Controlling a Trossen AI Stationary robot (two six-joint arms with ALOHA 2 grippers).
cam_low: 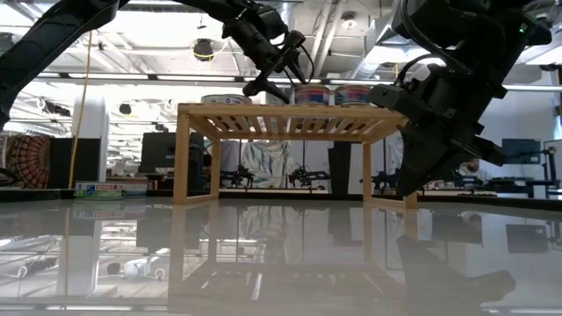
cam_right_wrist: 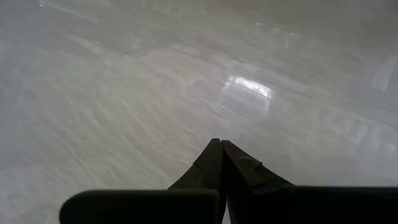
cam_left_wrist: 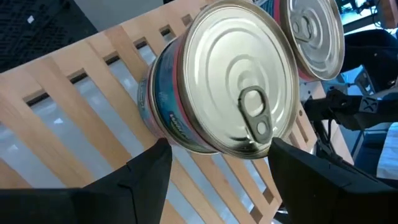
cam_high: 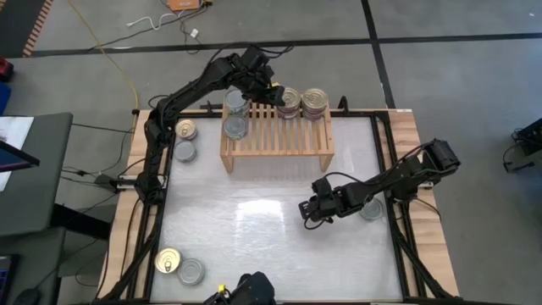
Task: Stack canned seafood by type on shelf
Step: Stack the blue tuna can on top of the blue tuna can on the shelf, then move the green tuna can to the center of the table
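Note:
The light-wood shelf (cam_high: 279, 140) stands at the table's far side. Silver-topped cans (cam_high: 235, 127) sit on its left end. Two short stacks (cam_high: 289, 102) (cam_high: 315, 102) sit toward its right. My left gripper (cam_high: 275, 91) reaches in over the shelf from the far left. In the left wrist view its fingers stand apart at the near rim of the left stack's top can (cam_left_wrist: 230, 81), which has a silver pull-tab lid. That can rests level on the one below. My right gripper (cam_high: 306, 210) is shut above bare table (cam_right_wrist: 186, 74), right of centre. My left gripper has one fingertip (cam_left_wrist: 160, 152) by the top can's side wall and the other (cam_left_wrist: 280, 152) by its lid rim, slanting down from the far left. I cannot tell whether either fingertip touches the can.
Loose cans lie on the table. Two (cam_high: 185, 129) (cam_high: 184, 152) are left of the shelf, two (cam_high: 168, 260) (cam_high: 192, 272) are at the near left corner, and one (cam_high: 371, 210) is under the right arm. Bare table lies in front of the shelf.

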